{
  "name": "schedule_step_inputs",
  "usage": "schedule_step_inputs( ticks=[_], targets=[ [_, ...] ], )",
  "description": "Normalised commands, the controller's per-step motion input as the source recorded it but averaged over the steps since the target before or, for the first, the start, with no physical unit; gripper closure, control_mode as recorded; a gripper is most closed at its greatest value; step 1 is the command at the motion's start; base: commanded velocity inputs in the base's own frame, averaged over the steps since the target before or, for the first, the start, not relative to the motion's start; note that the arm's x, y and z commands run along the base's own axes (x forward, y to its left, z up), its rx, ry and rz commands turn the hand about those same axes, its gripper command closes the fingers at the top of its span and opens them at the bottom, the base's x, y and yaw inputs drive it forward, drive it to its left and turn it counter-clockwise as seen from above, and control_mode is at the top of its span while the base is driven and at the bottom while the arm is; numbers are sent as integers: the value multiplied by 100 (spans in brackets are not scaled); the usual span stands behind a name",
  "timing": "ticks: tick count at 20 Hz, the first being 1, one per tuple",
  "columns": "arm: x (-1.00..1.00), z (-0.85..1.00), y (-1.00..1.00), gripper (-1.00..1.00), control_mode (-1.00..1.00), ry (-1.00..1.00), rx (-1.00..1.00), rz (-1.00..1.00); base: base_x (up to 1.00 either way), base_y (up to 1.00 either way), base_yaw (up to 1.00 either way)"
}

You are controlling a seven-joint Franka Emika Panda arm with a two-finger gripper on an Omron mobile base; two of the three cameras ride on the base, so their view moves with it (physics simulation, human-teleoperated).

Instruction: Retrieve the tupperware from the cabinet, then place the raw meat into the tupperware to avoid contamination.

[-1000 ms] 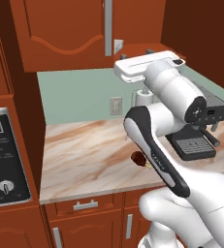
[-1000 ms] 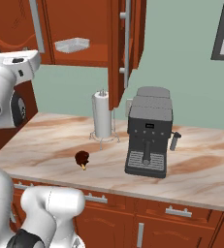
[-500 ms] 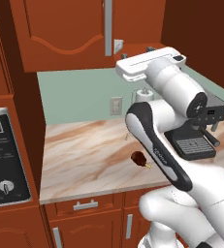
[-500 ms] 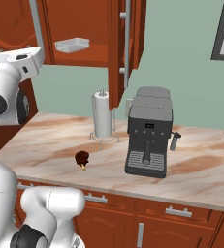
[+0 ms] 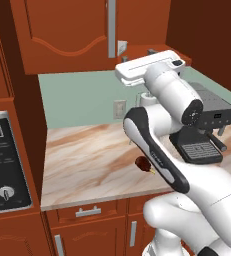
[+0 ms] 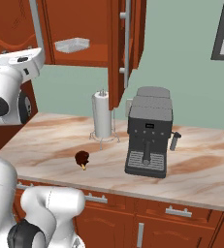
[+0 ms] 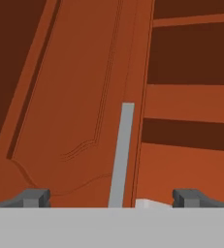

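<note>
Currently: end effector [image 7: 111, 197] wide open, empty | cabinet [image 7: 79, 111] door handle [image 7: 121, 155] directly ahead | tupperware [image 6: 72, 45] on shelf beyond | raw meat [image 6: 81, 158] on bench [image 6: 50, 145] below.

On the marbled beige-and-brown stone counter [image 6: 50, 140] we see a black and grey espresso machine [image 6: 149, 131], standing upright toward the 3 o'clock side in the right base view. Near it, at its 9 o'clock, a white paper-towel roll on a thin wire stand [image 6: 103, 116] stands upright. We also note a beige wall outlet plate [image 5: 119, 108] on the pale green backsplash [image 5: 79, 97], and a black oven panel with a round knob [image 5: 4, 175] at 9 o'clock in the left base view.
</note>
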Motion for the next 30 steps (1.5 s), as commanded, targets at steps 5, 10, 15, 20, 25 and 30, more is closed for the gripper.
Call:
schedule_step_inputs(
  ticks=[5, 10, 15, 20, 25, 30],
  targets=[
    [11, 2, 0, -100, -100, 0, 0, -4, 0, 0, 0],
    [13, 0, 0, -100, -100, 0, 0, -4, 0, 0, 0],
    [17, 0, 3, -100, -100, 0, 0, -3, 0, 0, 0],
    [16, 0, 8, -100, -100, 0, 0, -1, 0, 0, 0],
    [17, 0, 8, -100, -100, 0, 0, 0, 0, 0, 0],
    [20, 0, 0, -100, -100, 0, 0, 0, 0, 0, 0]
  ],
)
